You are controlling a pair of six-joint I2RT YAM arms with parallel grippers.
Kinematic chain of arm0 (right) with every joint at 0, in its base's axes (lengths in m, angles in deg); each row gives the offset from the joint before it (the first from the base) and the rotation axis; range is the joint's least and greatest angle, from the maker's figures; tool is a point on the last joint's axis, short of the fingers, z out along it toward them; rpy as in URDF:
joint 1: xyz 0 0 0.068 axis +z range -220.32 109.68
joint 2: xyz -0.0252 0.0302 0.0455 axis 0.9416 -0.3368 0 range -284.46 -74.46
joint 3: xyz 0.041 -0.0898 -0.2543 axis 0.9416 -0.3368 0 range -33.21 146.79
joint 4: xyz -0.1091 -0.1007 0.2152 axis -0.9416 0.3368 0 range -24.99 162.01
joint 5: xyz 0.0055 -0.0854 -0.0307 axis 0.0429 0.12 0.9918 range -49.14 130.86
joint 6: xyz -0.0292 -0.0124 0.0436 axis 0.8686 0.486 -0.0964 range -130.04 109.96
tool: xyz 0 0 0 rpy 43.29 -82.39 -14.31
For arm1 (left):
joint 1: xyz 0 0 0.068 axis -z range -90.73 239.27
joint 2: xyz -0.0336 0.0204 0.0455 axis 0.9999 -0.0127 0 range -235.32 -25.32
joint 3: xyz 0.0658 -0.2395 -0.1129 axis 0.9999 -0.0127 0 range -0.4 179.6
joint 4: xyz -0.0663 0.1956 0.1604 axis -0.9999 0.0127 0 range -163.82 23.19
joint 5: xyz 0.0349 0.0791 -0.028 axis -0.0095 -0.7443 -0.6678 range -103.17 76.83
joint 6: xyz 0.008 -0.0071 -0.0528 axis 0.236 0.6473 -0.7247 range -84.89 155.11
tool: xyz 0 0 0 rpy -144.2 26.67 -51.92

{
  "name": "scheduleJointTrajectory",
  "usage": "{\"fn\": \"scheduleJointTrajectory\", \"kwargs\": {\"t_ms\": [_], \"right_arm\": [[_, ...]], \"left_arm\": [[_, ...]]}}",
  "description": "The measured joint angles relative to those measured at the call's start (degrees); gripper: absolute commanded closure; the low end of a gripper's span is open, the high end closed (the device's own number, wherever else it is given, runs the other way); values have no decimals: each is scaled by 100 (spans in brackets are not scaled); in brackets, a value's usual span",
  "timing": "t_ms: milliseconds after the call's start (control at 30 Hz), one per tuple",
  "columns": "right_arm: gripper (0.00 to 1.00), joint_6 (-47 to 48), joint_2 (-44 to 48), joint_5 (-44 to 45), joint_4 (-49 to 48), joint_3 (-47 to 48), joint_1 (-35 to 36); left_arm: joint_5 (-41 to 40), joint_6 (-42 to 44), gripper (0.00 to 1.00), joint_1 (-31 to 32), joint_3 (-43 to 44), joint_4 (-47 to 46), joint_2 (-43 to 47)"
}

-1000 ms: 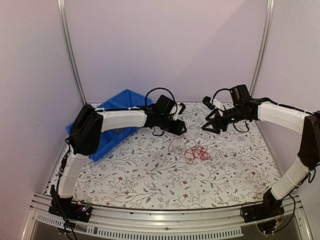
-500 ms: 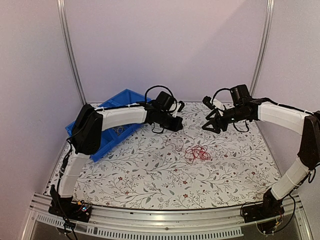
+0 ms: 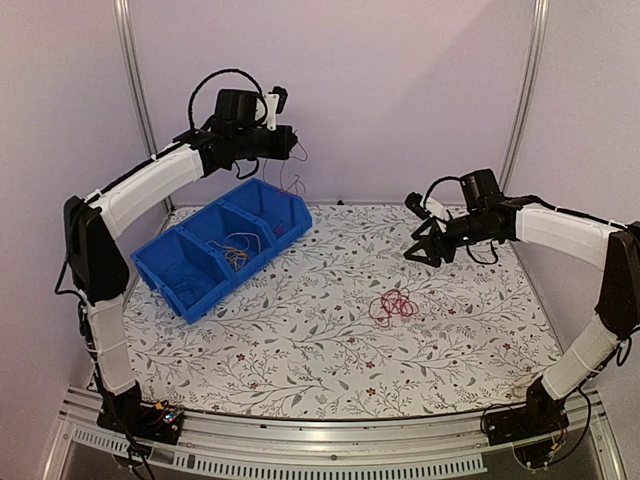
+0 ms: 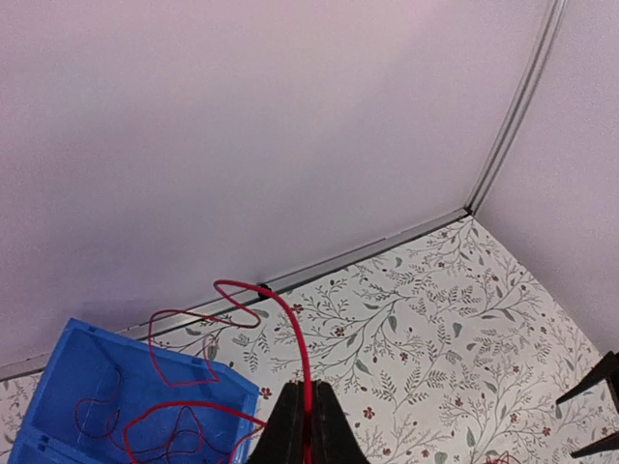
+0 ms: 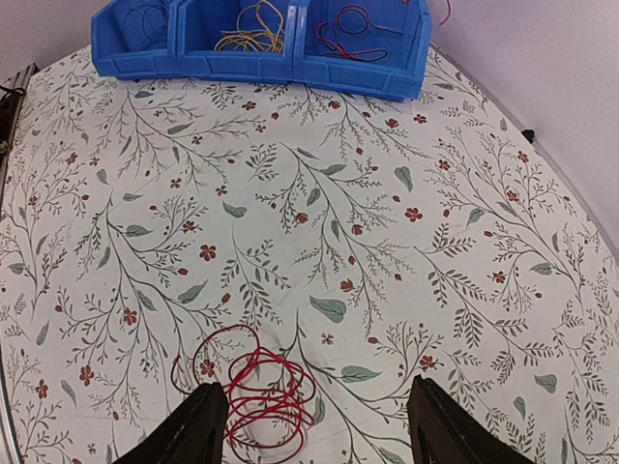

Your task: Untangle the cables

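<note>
Half dangling a limp, featherlight red cable (image 4: pixel 303 353) into the blue bin (image 5: pixel 242 66) from the raised left claw (image 4: pixel 308 406) clamped on its upper strand, and hovering the right claw (image 5: pixel 314 430), prongs apart, over the springy red tangle (image 5: pixel 256 391) lying on the bench (image 5: pixel 464 242), probably best pinching one outer loop.

Floral-patterned table (image 3: pixel 300 340), blue bin (image 3: pixel 232 285), red cable bundle (image 3: pixel 393 305)

Blue bin (image 3: pixel 265 250) — smooth plastic; table cover (image 3: pixel 300 340) — matt floral cloth.
</note>
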Motion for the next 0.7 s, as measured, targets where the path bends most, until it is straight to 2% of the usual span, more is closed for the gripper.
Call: {"fn": "scheduleJointTrajectory", "kwargs": {"t_ms": [400,700], "right_arm": [[32,24,-142,74,2,0,0],[32,46,-234,122,2,-2,0]], "left_arm": [[-164,341,100,-977,7,-243,-632],[-46,275,100,-1222,-7,-284,-1139]]}}
